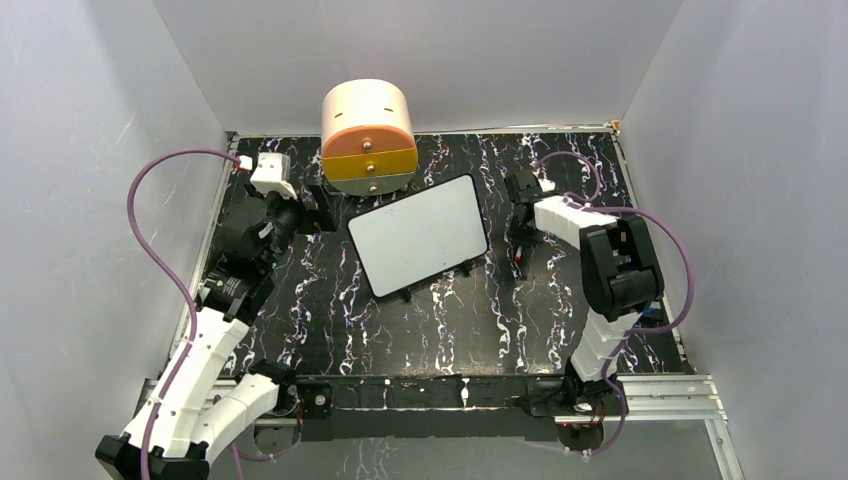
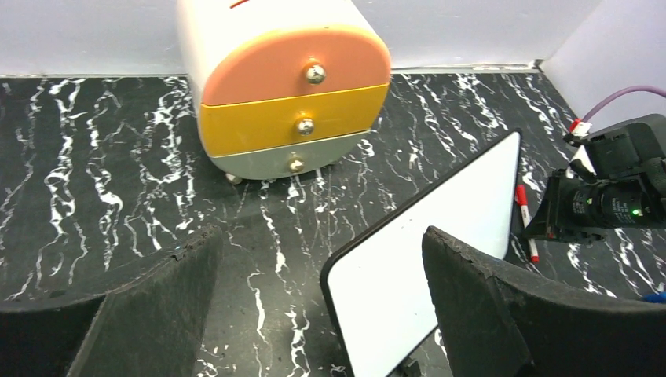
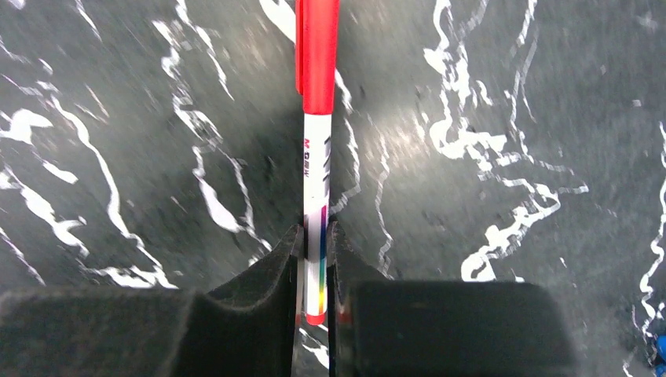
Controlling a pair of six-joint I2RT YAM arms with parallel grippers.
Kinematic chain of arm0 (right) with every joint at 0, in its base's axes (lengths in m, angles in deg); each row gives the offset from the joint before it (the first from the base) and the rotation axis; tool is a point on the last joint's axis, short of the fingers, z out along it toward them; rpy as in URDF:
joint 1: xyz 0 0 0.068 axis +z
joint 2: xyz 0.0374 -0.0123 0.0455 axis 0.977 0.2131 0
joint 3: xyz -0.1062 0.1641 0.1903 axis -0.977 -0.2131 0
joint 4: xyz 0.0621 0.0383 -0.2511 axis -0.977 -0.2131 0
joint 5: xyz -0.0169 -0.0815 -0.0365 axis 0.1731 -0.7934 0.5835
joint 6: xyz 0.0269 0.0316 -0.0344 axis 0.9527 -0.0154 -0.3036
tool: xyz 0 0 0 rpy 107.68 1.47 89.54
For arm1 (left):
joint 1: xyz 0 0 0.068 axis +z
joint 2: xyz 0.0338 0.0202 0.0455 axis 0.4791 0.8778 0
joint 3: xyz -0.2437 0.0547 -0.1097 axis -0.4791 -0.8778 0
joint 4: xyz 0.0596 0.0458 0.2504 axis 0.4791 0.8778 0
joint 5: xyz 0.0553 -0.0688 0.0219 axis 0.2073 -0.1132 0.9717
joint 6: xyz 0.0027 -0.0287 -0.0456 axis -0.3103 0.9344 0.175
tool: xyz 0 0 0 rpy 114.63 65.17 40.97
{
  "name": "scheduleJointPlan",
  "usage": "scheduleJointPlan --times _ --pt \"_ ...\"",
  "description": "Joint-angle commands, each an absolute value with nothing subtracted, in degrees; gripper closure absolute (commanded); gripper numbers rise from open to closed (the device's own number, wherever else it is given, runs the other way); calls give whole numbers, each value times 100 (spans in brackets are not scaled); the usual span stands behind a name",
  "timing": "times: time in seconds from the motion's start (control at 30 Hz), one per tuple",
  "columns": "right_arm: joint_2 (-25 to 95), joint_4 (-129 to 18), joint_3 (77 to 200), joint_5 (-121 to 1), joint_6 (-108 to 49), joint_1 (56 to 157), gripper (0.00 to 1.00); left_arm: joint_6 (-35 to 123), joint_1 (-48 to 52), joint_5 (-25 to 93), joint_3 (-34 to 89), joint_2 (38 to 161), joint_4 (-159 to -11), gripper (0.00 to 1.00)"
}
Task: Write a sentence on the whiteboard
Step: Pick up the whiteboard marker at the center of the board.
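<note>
Right end effector [image 3: 316,251] pinched a red-capped marker [image 3: 317,141] lying on the table [image 3: 510,94]. Left end effector [image 2: 322,243] stood spread wide, with the whiteboard [image 2: 463,204] just ahead of it.

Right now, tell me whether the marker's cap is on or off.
On. The right wrist view shows the red cap seated on the marker, with the right gripper shut on its white barrel.

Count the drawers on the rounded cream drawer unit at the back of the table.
3, stacked on the front of the rounded cream drawer unit: peach-orange top drawer, yellow middle drawer, grey bottom drawer. None looks hidden.
</note>
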State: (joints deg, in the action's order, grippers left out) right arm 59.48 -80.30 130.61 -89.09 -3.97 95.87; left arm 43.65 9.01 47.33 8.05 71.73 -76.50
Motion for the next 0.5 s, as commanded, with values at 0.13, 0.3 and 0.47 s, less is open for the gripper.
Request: scheduleJointPlan --times 0.13,0.3,0.47 --pt "4629 -8185 12133 -8981 -787 9783 100 4583 929 3654 845 7287 -7726 6" --pt "3508 -8200 11782 -9028 -1117 10140 100 4703 927 3158 1112 7524 -7260 6" --pt "2423 -7910 11506 -8638 -1495 10554 100 5170 925 2731 1087 7387 -7134 6"
